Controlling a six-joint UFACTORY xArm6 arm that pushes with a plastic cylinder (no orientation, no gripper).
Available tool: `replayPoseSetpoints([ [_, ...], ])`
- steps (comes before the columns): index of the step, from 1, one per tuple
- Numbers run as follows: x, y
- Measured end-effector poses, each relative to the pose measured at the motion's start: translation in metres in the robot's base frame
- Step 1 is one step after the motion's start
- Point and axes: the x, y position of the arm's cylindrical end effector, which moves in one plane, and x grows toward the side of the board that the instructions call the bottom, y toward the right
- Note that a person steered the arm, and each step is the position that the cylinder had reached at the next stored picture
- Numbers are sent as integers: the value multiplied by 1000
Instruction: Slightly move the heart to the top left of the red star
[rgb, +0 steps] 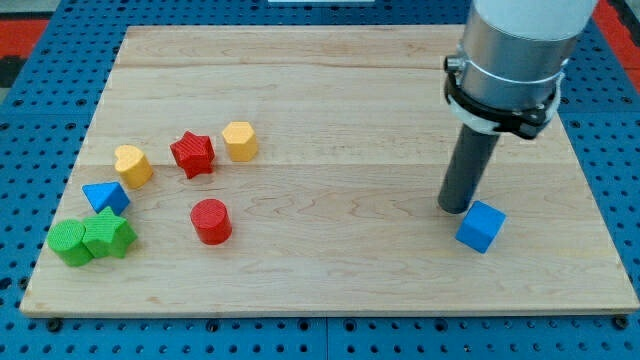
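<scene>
Nearest the view's bottom edge, at the left, 2 green blocks sit touching each other, shapes hard to read. Just above them lies a blue triangle; a red cylinder stands apart to their right. Bottom right: a blue cube, with the rod's tip just beside its upper-left corner, possibly touching. The rod is a plain pusher with nothing to open or close, and it carries nothing.

Further back, left: the yellow heart lies left of the red star and slightly lower. A yellow hexagon-like block sits near the star's right.

Judgement: approach step, not yet begun. Tip is well apart from the heart. Next move calls for crossing the wooden board leftward, skirting the red cylinder, arriving below the heart, then 1 short nudge upward.
</scene>
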Motion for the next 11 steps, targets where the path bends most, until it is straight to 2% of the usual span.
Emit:
replayPoseSetpoints([
  [1, 13, 1],
  [2, 13, 1],
  [3, 3, -23],
  [5, -48, -180],
  [7, -28, -277],
  [8, -21, -279],
  [11, -26, -363],
])
